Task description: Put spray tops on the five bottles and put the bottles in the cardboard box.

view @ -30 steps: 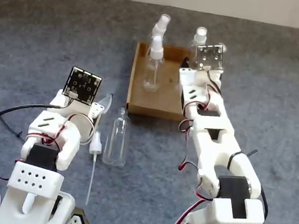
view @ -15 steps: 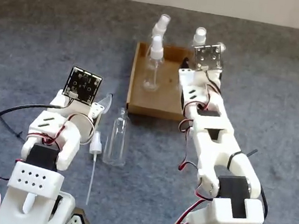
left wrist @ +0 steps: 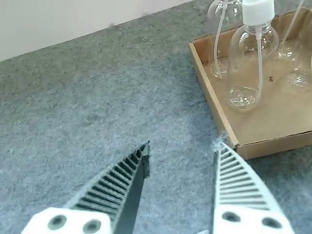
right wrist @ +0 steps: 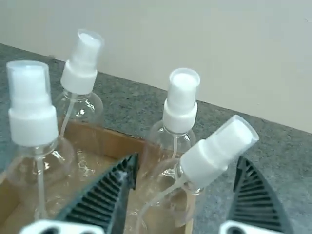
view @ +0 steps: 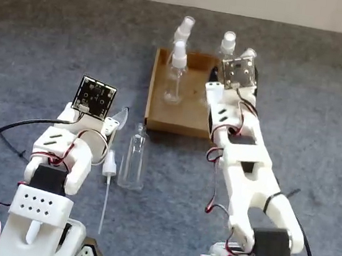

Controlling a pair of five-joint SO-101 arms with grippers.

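The right arm (view: 242, 155) stretches nearly straight from the lower right of the high view up to the cardboard box (view: 153, 88) at upper centre, its wrist over the box's right side. In its wrist view the right claw (right wrist: 186, 163) is spread wide, with a tilted bottle (right wrist: 165, 195) between the jaws; its spray top leans toward the right of that frame. I cannot tell whether either jaw touches it. Three more capped bottles (right wrist: 36, 151) stand upright in the box.

The left arm (view: 61, 158) is folded at the lower left of the high view, wrist bent down toward the desk (view: 45, 37), which is covered in grey carpet. The left claw (left wrist: 181, 147) is open and holds nothing, with bare carpet showing between the jaws and the box's near corner at the right of its wrist view.

In the high view, just right of the left claw, an uncapped bottle (view: 133, 154) lies on its side on the desk below the box. A loose spray top (view: 109, 170) with its long tube lies beside it, on its left.
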